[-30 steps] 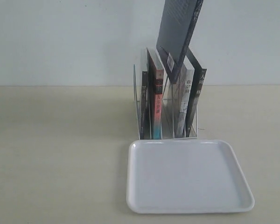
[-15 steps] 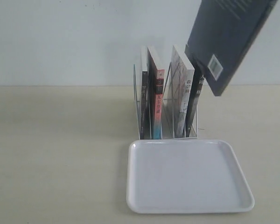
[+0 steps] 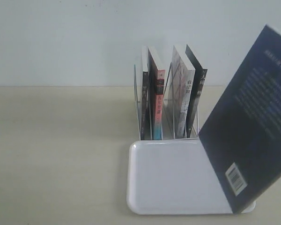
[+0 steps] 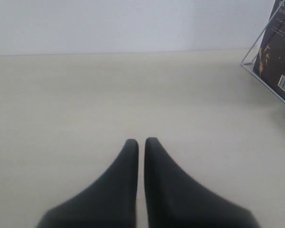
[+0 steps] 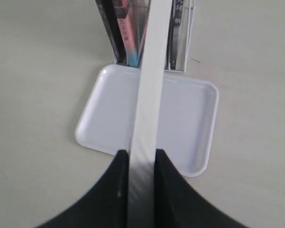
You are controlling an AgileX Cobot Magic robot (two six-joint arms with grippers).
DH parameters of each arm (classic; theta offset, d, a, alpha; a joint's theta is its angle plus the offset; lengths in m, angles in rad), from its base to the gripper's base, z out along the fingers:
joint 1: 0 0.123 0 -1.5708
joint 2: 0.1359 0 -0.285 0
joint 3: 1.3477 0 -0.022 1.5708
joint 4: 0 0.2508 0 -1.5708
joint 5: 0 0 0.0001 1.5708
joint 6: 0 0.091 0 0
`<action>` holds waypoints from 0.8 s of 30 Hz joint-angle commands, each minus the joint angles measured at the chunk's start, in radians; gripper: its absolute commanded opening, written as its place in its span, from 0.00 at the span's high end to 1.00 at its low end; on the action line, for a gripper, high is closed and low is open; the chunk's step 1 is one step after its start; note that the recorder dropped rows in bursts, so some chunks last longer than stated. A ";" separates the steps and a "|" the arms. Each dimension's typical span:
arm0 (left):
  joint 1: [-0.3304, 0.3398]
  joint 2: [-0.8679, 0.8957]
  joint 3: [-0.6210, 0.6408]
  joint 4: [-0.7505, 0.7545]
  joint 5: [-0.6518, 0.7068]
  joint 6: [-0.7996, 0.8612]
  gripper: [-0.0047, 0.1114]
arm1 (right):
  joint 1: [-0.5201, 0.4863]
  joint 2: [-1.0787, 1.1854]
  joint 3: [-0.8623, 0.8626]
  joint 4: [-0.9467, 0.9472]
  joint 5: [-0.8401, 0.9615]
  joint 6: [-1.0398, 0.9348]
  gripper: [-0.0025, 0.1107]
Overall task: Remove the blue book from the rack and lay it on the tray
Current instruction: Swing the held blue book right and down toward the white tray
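Observation:
The blue book [image 3: 253, 131] hangs tilted over the right end of the white tray [image 3: 168, 180], its dark back cover with a barcode facing the exterior camera. In the right wrist view its white page edge [image 5: 147, 95] runs between the black fingers of my right gripper [image 5: 141, 159], which is shut on it above the tray [image 5: 109, 118]. The white wire rack [image 3: 166, 112] stands behind the tray with several books upright in it. My left gripper [image 4: 141, 142] hovers over bare table, shut with nothing in it, away from the rack [image 4: 270, 71].
The books left in the rack include one with a pink-red spine [image 3: 159, 105] and a grey-white one [image 3: 182, 93]. A pale wall rises behind the beige table [image 3: 56, 154].
The blue book has come up out of the rack, swung right and down, and now hangs low over the tray's right end. The rack's other books stand as before.

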State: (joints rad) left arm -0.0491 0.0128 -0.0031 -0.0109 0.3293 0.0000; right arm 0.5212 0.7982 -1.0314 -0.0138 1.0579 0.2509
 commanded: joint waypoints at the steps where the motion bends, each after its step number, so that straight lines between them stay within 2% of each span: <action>1: 0.003 -0.004 0.003 0.001 -0.014 0.006 0.92 | -0.001 0.029 0.104 0.052 -0.178 0.006 0.98; 7: 0.003 -0.004 0.003 0.001 -0.014 0.006 0.92 | -0.001 0.120 0.114 0.080 -0.313 -0.025 0.98; 13: 0.003 -0.004 0.003 0.001 -0.014 0.006 0.92 | -0.001 0.179 0.025 0.050 -0.250 -0.030 0.98; 16: 0.003 -0.004 0.003 0.001 -0.014 0.006 0.92 | 0.037 0.181 -0.027 0.002 -0.212 -0.046 0.98; 20: 0.003 -0.004 0.003 0.001 -0.014 0.006 0.92 | 0.248 0.181 -0.102 -0.210 -0.146 0.135 0.98; 22: 0.003 -0.004 0.003 0.001 -0.014 0.006 0.92 | 0.393 0.181 -0.102 -0.450 -0.043 0.337 0.98; 23: 0.003 -0.004 0.003 0.001 -0.014 0.006 0.92 | 0.491 0.192 -0.102 -0.608 0.081 0.450 0.98; 24: 0.003 -0.004 0.003 0.001 -0.014 0.006 0.92 | 0.542 0.203 -0.102 -0.680 0.140 0.499 0.98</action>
State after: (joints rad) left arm -0.0491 0.0128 -0.0031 -0.0109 0.3293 0.0000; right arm 0.9655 0.9909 -1.1233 -0.4651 1.0732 0.6006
